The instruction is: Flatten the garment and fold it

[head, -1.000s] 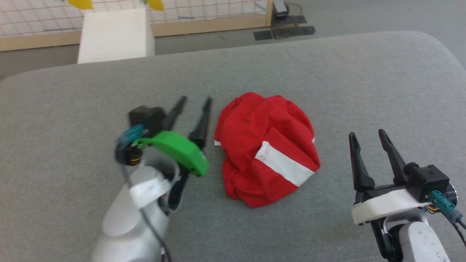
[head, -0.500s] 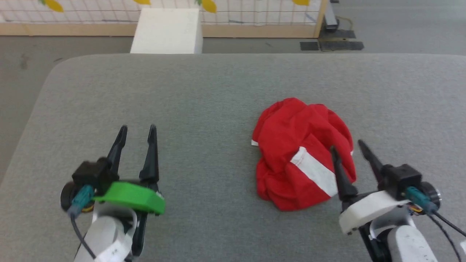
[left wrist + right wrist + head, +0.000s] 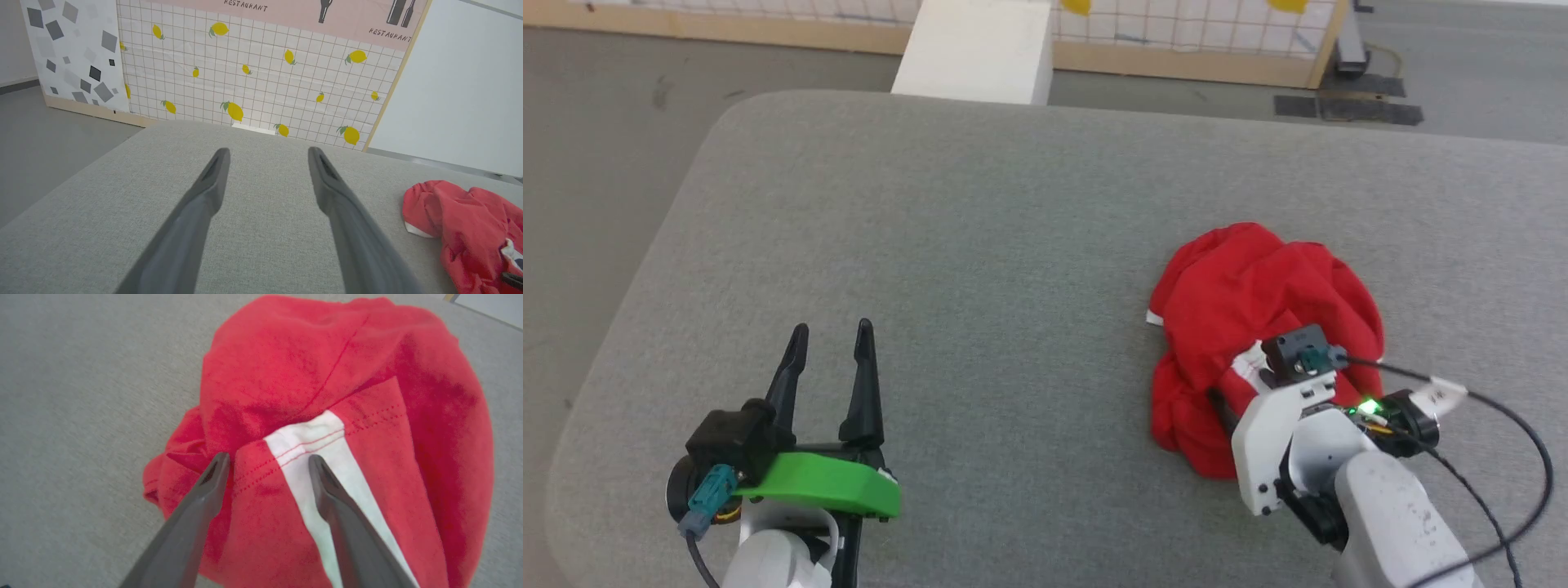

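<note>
The small red soft-fabric shorts with a white side stripe (image 3: 1258, 302) lie crumpled in a rounded heap on the right part of the wide grey fabric-covered surface (image 3: 980, 237), well in from its edges. The folds hide most of their shape, and I cannot make out any print.

The right arm's pale forearm rises from the lower right of the head view. Its wrist is tipped steeply down over the near side of the heap, so the black camera block sits on top and covers the fingers there. A small green light (image 3: 1368, 406) glows on the wrist and a black cable (image 3: 1515, 425) loops off to the right.

In the right wrist view the right gripper (image 3: 267, 457) has its two long dark fingers spread wide with nothing held between them. One tip lies at a red fold. The other lies on the white stripe (image 3: 310, 457), just below the stitched hem. I cannot tell whether the tips press into the cloth or hang just above it.

The left gripper (image 3: 832, 327) is at the lower left, well apart from the shorts, under a bright green plastic wrist cover (image 3: 825, 482). Its forearm comes up from the bottom edge, and its fingers point away from the robot, well above bare grey fabric. The jaws are wide apart and empty. Its wrist view looks along the surface towards a white grid-patterned panel printed with yellow lemons (image 3: 261, 81).
</note>
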